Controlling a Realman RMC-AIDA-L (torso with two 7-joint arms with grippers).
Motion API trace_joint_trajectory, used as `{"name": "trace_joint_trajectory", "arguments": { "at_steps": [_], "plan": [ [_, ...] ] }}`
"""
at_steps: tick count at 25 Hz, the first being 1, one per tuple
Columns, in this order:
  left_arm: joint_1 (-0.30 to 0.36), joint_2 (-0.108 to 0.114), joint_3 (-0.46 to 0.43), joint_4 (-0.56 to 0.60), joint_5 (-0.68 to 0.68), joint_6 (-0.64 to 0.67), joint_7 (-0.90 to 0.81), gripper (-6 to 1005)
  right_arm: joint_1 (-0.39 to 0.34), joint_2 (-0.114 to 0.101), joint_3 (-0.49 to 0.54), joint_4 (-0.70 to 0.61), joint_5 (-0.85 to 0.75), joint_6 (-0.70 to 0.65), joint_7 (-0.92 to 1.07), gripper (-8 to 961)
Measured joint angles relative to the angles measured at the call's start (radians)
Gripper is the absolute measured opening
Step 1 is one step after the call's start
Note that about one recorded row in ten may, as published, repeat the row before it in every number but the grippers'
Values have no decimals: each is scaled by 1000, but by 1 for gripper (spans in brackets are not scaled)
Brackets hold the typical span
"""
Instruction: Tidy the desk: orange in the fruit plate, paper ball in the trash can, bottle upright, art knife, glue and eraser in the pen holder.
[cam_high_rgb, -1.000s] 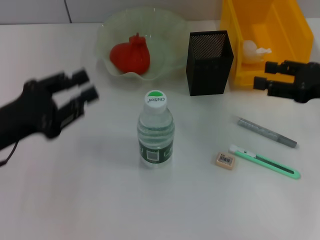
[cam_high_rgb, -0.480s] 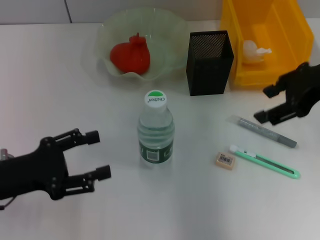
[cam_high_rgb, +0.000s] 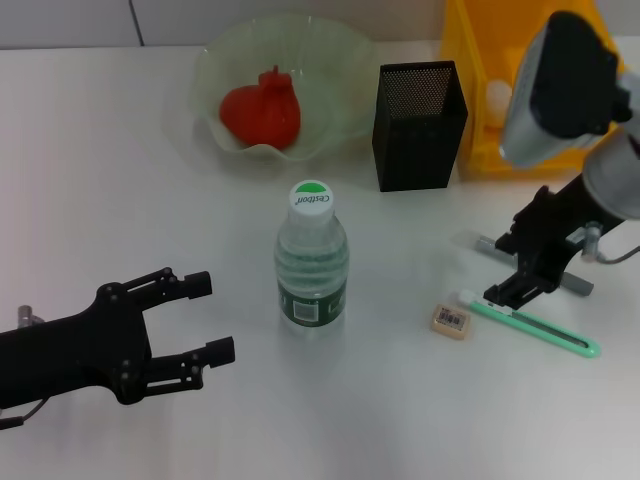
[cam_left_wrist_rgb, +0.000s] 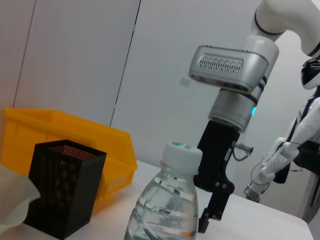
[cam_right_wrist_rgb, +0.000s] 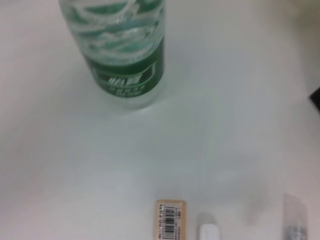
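- Right gripper (cam_high_rgb: 507, 268): right of frame in the head view, jaws apart, holding nothing, directly over the grey glue stick (cam_high_rgb: 578, 283) and the green art knife (cam_high_rgb: 545, 330).
- Eraser (cam_high_rgb: 451, 320): on the table just left of the knife tip.
- Left gripper (cam_high_rgb: 205, 317): lower left, jaws wide open, empty.
- Water bottle (cam_high_rgb: 312, 262): upright, centre.
- Black mesh pen holder (cam_high_rgb: 418, 124): upper centre.
- Red fruit (cam_high_rgb: 262, 110): in the fruit plate (cam_high_rgb: 340, 70), upper left.

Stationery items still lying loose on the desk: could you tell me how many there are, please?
3, all right of the bottle: the eraser, the green art knife beside it, and the grey glue stick behind, partly hidden by the right tool. The pen holder's inside isn't visible.
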Motion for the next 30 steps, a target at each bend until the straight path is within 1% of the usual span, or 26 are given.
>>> {"name": "trace_joint_trajectory", "arguments": {
  "at_steps": [4, 6, 16, 23, 28, 30],
  "plan": [
    [-4, 0, -3, 0, 14, -3, -10, 844, 5, 0, -7, 33, 0, 16, 1, 687],
    [-5, 0, -6, 0, 22, -3, -11, 844, 5, 0, -13, 50, 2, 20, 1, 477],
    [-9, 0, -9, 0, 27, -13, -13, 844, 21, 2, -59, 154, 6, 84, 4, 472],
    [-18, 0, -9, 1, 27, -16, -25, 844, 29, 2, -68, 183, 6, 104, 5, 472],
    [-18, -1, -9, 0, 26, -16, -26, 844, 29, 2, -87, 190, 6, 118, 6, 291],
    [-18, -1, -9, 0, 26, -16, -26, 844, 28, 2, -86, 185, 6, 118, 6, 239]
  ]
}}
